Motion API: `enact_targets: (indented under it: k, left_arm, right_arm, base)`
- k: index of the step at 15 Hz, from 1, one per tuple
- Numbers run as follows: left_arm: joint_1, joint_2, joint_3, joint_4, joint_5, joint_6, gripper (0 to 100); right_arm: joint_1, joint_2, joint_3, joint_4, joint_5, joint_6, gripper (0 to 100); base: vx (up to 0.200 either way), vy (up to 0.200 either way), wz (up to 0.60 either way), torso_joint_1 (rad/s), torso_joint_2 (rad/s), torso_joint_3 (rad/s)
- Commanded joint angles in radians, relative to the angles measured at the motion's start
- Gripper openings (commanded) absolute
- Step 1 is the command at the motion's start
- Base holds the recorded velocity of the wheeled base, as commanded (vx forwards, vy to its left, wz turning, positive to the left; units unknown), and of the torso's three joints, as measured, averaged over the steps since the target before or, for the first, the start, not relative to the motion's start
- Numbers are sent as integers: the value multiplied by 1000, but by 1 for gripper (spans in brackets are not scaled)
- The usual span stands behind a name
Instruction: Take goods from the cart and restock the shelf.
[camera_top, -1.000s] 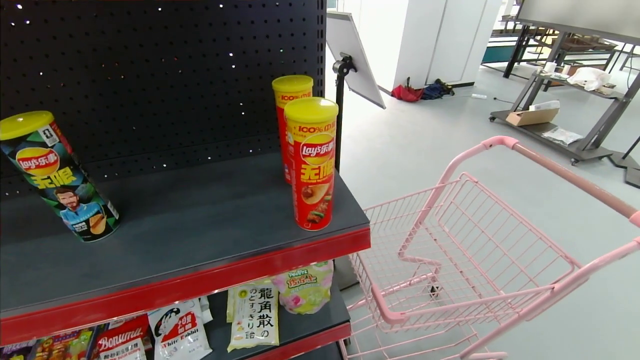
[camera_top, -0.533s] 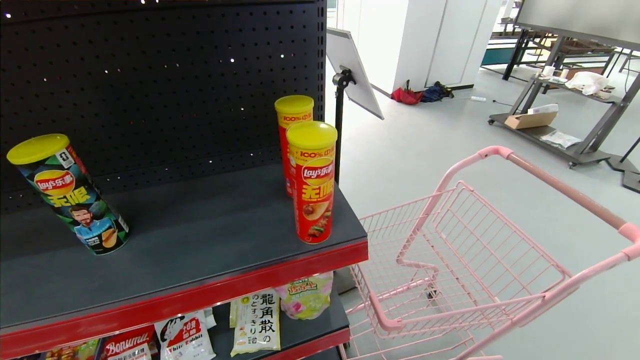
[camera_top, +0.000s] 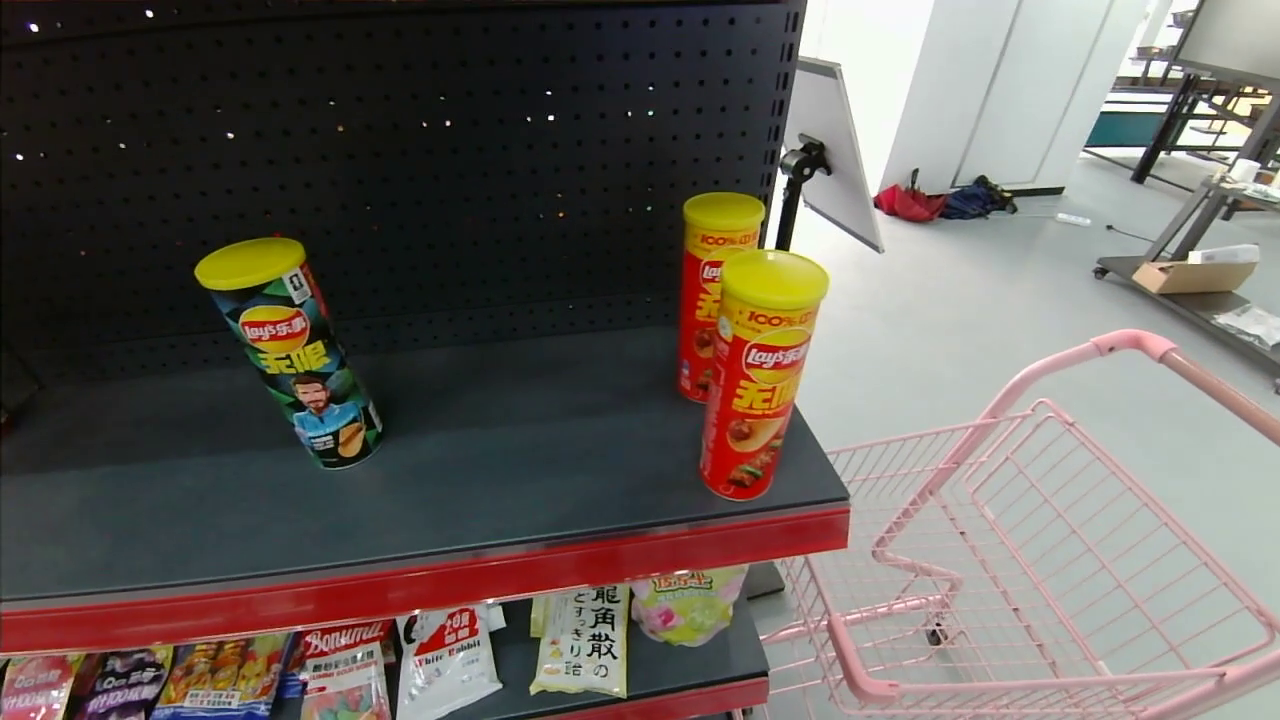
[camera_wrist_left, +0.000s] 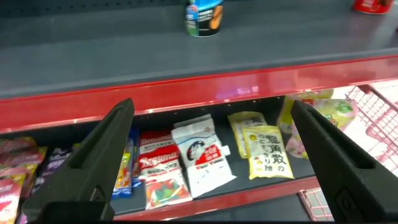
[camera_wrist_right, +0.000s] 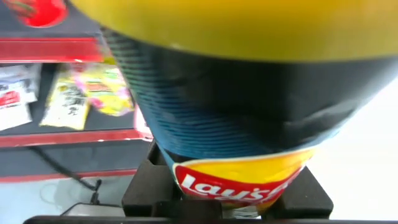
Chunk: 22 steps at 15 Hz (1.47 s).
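On the dark shelf (camera_top: 480, 480) with a red front edge stand three chip cans with yellow lids. A black and green one (camera_top: 290, 352) is at the left, tilted. Two red ones (camera_top: 716, 292) (camera_top: 762, 374) stand at the right end, one behind the other. The pink wire cart (camera_top: 1050, 560) is to the right of the shelf, its basket bare in what I see of it. My left gripper (camera_wrist_left: 211, 168) is open in front of the shelf's red edge (camera_wrist_left: 205, 93), holding nothing. My right gripper (camera_wrist_right: 230, 202) is shut on a dark blue chip can (camera_wrist_right: 249, 118) with a yellow lid.
Several snack bags (camera_top: 580, 640) lie on the lower shelf, also seen as bags (camera_wrist_left: 199, 155) in the left wrist view. A black pegboard (camera_top: 400, 150) backs the shelf. A board on a stand (camera_top: 830, 160) rises behind the shelf's right end. Open floor lies beyond the cart.
The whole head picture has slid to the right, so the camera has turned left. The cans on the shelf and the cart keep their places.
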Motion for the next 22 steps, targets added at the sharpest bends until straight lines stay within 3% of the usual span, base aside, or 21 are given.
enact_targets:
  k: [1,8,12,17,22]
  left_arm:
    - [0,1,0,0,0,0,100]
    - [0,1,0,0,0,1,100]
    - [0,0,0,0,0,0,100]
    - [0,1,0,0,0,0,100]
    - [0,0,0,0,0,0,100]
  right_arm:
    - [-2,-10,0,1,-1,4,0]
    - [39,-229,130,-51,21,1,0]
    - [32,-223,151,-51,-34,-85,0]
    - [29,-211,155,-51,-37,-85,0]
    - [33,-235,156,-54,-25,-78,0]
  base:
    - [0,0,0,0,0,0]
    - [0,0,0,0,0,0]
    - [0,0,0,0,0,0]
    - [0,0,360,0,0,3]
    - [0,0,0,0,0,0]
